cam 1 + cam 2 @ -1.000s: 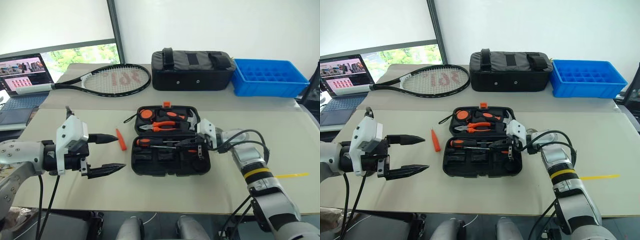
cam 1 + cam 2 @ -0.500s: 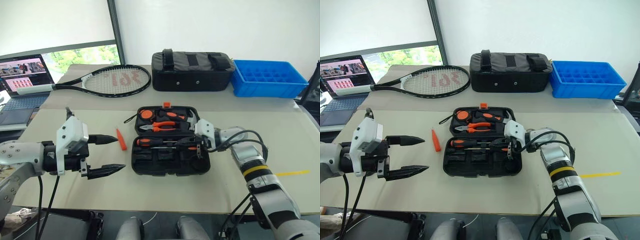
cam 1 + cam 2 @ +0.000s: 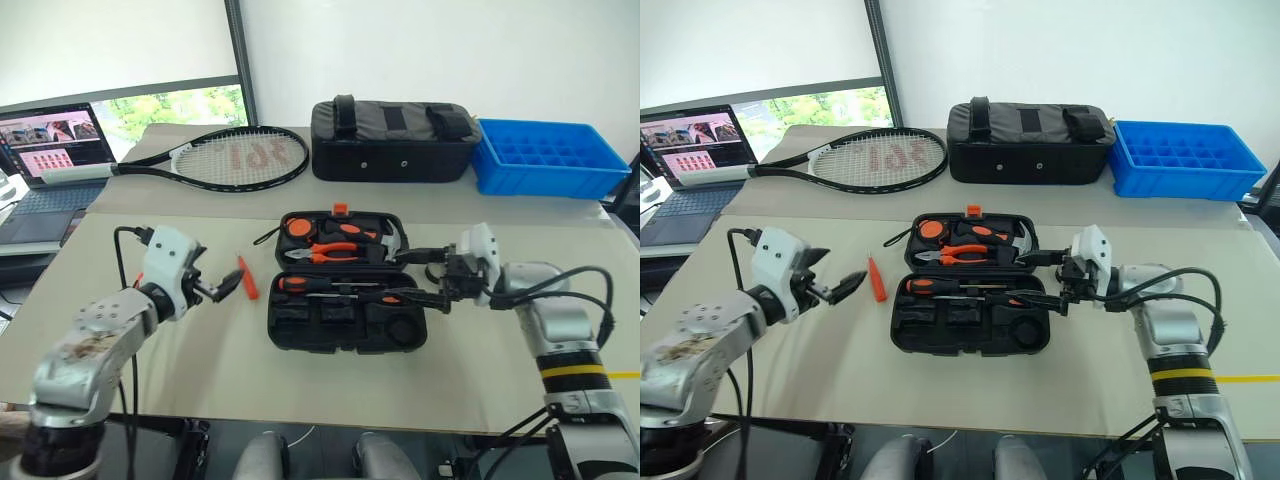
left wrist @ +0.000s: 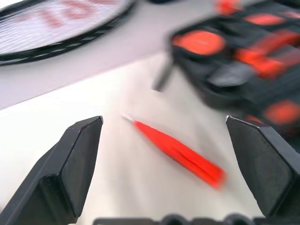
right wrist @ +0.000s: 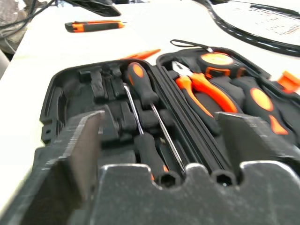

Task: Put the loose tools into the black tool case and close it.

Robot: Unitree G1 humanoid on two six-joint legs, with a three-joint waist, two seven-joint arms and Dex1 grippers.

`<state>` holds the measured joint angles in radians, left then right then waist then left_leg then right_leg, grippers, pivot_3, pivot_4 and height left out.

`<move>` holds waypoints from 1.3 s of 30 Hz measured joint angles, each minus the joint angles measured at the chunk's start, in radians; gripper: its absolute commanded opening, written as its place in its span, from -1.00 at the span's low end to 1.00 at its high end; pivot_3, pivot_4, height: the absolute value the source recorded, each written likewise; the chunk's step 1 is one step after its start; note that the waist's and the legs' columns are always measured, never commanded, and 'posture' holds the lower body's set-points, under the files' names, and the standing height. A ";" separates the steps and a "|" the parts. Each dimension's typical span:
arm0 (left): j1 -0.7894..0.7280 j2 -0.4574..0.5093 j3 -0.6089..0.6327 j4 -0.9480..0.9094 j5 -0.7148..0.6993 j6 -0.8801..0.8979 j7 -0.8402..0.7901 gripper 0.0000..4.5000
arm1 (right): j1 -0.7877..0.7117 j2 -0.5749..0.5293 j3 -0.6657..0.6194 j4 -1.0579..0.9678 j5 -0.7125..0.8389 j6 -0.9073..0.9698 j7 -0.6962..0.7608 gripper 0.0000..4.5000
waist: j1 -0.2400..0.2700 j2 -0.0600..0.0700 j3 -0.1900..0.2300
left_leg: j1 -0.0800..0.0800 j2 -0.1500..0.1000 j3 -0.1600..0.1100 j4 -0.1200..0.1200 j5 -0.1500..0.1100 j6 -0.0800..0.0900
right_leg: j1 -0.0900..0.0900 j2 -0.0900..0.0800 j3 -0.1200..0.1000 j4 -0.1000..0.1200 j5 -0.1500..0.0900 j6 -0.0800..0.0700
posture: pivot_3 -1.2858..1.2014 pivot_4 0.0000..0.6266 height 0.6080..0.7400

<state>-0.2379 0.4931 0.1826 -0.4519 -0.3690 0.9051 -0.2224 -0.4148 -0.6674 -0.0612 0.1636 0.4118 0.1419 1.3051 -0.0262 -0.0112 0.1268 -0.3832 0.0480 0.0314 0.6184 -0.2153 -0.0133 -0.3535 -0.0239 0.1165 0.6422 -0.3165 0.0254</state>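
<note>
The black tool case [image 3: 345,325] lies open in the middle of the table, with screwdrivers [image 3: 330,285], pliers [image 3: 335,252] and other tools in its slots. A small orange pointed piece [image 3: 245,278] lies on the table just left of it. My left gripper [image 3: 218,275] is open and points at this piece from the left; the left wrist view has the piece [image 4: 180,152] between the spread fingers [image 4: 70,159]. My right gripper [image 3: 418,277] hovers open and empty at the case's right edge. An orange-black utility knife [image 5: 93,26] lies on the table to the left of the case, near my left gripper.
A tennis racket [image 3: 215,160], a black fabric bag [image 3: 395,140] and a blue crate [image 3: 555,155] line the back of the table. A laptop [image 3: 45,140] stands at the far left.
My left gripper swung forward and turned towards the orange piece. My right gripper opened, rose and drew back to the right, out of the case. The camera view shifted a little.
</note>
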 measured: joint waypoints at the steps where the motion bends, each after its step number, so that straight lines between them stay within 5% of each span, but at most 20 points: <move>1: -0.021 -0.045 -0.001 0.009 0.012 0.034 0.049 1.00 | 0.011 -0.010 -0.011 -0.012 0.004 0.000 -0.002 0.99 | -0.001 0.000 0.000 | 0.000 0.000 0.000 0.000 0.000 0.000 | 0.000 0.000 0.000 0.000 0.000 0.000 | 0.03 -0.52 0.49; 7: -0.131 -0.224 -0.007 0.099 0.061 0.175 0.228 1.00 | 0.076 -0.062 -0.070 -0.074 0.043 0.014 -0.002 0.99 | 0.005 0.000 0.000 | 0.000 -0.001 -0.001 0.000 0.001 -0.001 | 0.000 0.001 0.000 0.000 0.000 0.000 | 0.03 -0.52 0.49; 23: -0.245 -0.346 -0.054 0.353 0.153 0.188 0.303 1.00 | 0.149 -0.097 -0.208 -0.014 0.101 -0.113 0.076 0.99 | 0.011 -0.002 0.001 | 0.000 -0.003 -0.001 0.000 0.002 -0.003 | 0.001 0.000 0.001 0.000 0.000 0.001 | 0.03 -0.52 0.49; 27: -0.248 -0.361 -0.049 0.348 0.169 0.204 0.318 0.55 | 0.150 -0.097 -0.211 -0.016 0.117 -0.113 0.079 1.00 | 0.012 -0.002 0.001 | 0.000 -0.003 -0.001 0.000 0.002 -0.003 | 0.001 0.000 0.001 0.000 0.000 0.001 | 0.03 -0.52 0.49; 35: -0.237 -0.388 -0.019 0.308 0.206 0.253 0.365 -0.81 | 0.149 -0.106 -0.220 -0.017 0.130 -0.107 0.090 1.00 | 0.013 -0.002 0.001 | 0.000 -0.003 -0.001 0.000 0.002 -0.004 | 0.002 0.000 0.001 -0.001 0.000 0.001 | 0.03 -0.52 0.49; 39: -0.219 -0.402 0.005 0.277 0.211 0.268 0.376 -0.82 | 0.144 -0.106 -0.220 -0.017 0.158 -0.086 0.099 1.00 | 0.009 -0.001 0.001 | 0.000 -0.003 -0.001 0.000 0.002 -0.004 | 0.002 0.000 0.001 0.000 0.000 0.001 | 0.03 -0.52 0.49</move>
<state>-0.4569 0.0910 0.1880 -0.1745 -0.1583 1.1731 0.1535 -0.2706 -0.7737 -0.2812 0.1461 0.5696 0.0559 1.4038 -0.0169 -0.0126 0.1276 -0.3828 0.0449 0.0302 0.6183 -0.2129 -0.0173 -0.3517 -0.0238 0.1174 0.6420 -0.3163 0.0265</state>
